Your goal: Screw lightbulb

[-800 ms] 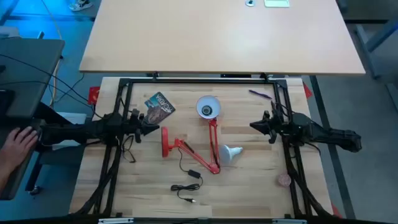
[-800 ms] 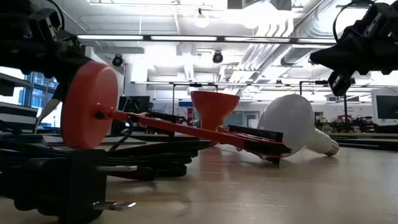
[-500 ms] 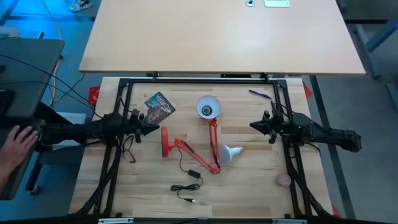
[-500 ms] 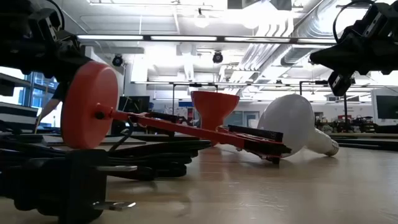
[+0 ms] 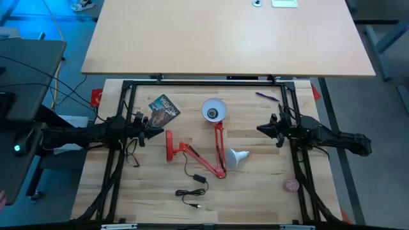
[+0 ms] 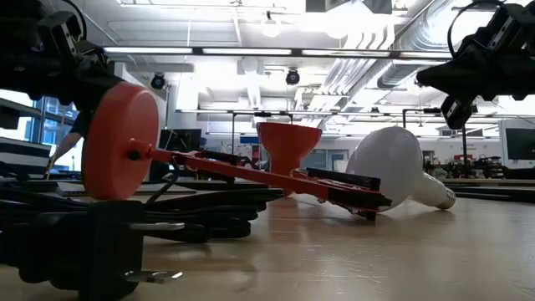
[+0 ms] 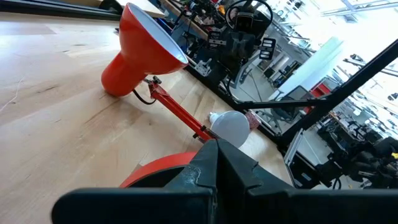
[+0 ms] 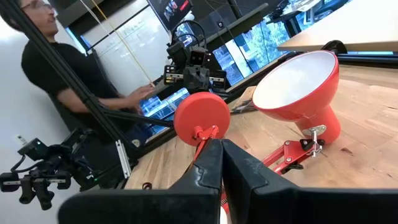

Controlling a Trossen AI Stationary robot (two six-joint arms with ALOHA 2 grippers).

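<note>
Low view: plug and black cord [image 6: 109,242] nearest, red lamp [image 6: 251,171] behind. Lightbulb [image 5: 236,156] lies on side against lamp arm, neck toward right gripper [image 5: 263,128], nearer arm. Left gripper [image 5: 155,130] waits beyond lamp base. Both jaws closed, empty.

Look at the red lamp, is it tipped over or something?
Yes. The red lamp lies flat on the table, its round base up on edge and its shade empty. The lightbulb lies loose on its side beside the lamp's arm. Both end effectors hang above the table, away from them.
</note>
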